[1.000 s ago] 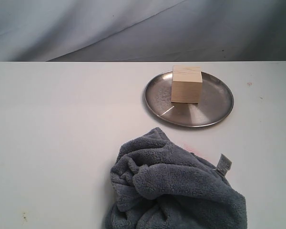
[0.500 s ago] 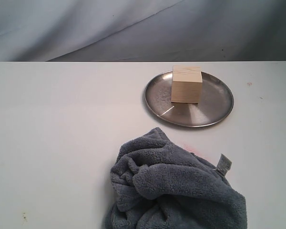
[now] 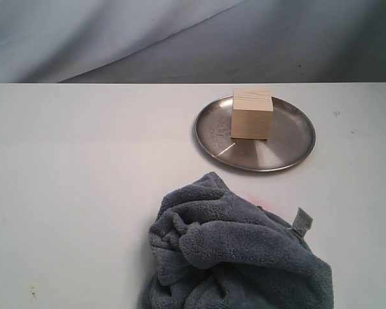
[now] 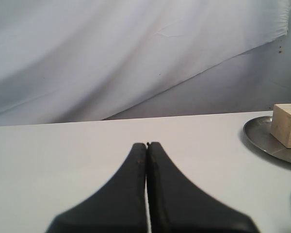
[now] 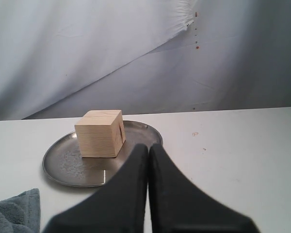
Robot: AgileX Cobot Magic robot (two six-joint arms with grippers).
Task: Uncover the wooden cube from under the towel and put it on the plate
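The wooden cube (image 3: 251, 114) stands upright on the silver plate (image 3: 289, 143) at the back right of the table. It also shows on the plate (image 5: 63, 162) as the wooden cube (image 5: 100, 133) in the right wrist view, and as the wooden cube (image 4: 287, 125) on the plate (image 4: 262, 133) at the edge of the left wrist view. The blue-grey towel (image 3: 231, 254) lies crumpled near the front edge, its tag loop sticking up. My left gripper (image 4: 146, 144) is shut and empty. My right gripper (image 5: 148, 146) is shut and empty, drawn back from the plate. Neither arm appears in the exterior view.
The white table (image 3: 83, 193) ends at a grey draped backdrop (image 3: 180, 38). A faint pink mark (image 3: 254, 198) sits on the table just behind the towel. A corner of the towel (image 5: 14, 213) lies well below and to the left of my right gripper.
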